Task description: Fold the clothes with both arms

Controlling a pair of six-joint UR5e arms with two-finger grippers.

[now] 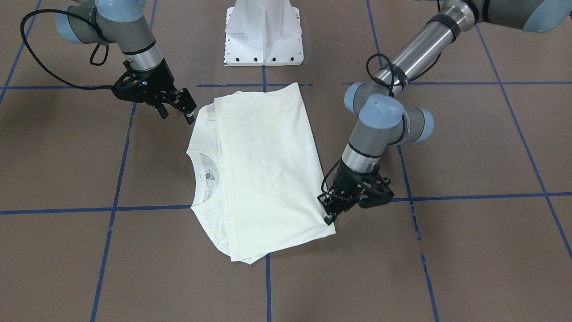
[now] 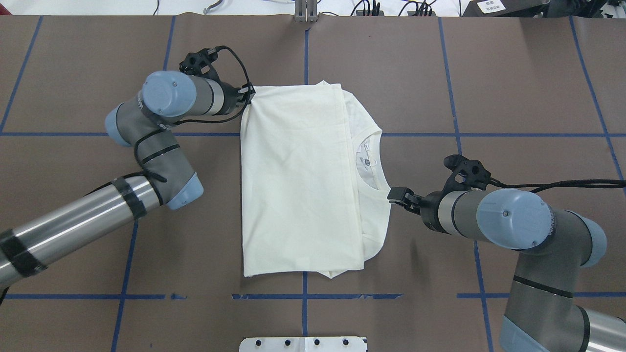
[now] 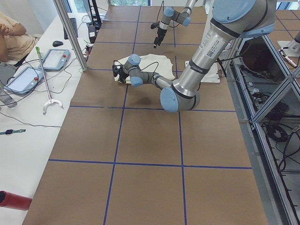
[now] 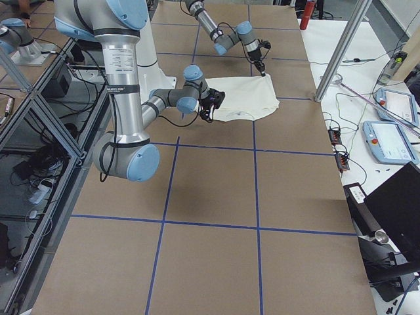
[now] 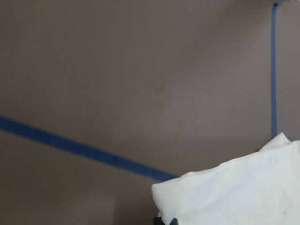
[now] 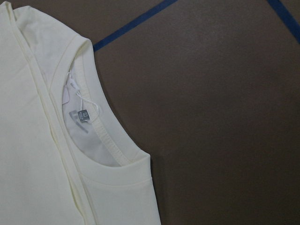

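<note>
1. The desk [image 2: 489,73], brown and gridded with blue tape, lies bare on every side of the cloth, with the widest open stretches toward both ends.
2. The left arm [image 2: 73,225] comes in low across the desk and bends toward the far left corner of the cloth. Its jaws have their tips on that corner. I cannot tell whether they pinch the fabric or only touch it.
3. The right arm [image 2: 513,217] reaches in from the other side. Its jaws are spread apart and stop just beside the shoulder edge near the neck, holding nothing.
4. The cream T-shirt [image 2: 298,176] lies flat at mid-desk, folded to a rough rectangle. A broad folded panel covers most of it. Its left edge runs straight, and its near edge stops short of the tape line nearest the robot.
5. The white pedestal base [image 1: 263,36] stands apart from the cloth.
6. The ribbed collar [image 6: 108,136] shows uncovered on the robot's right side, a small label [image 6: 82,115] inside it.
</note>
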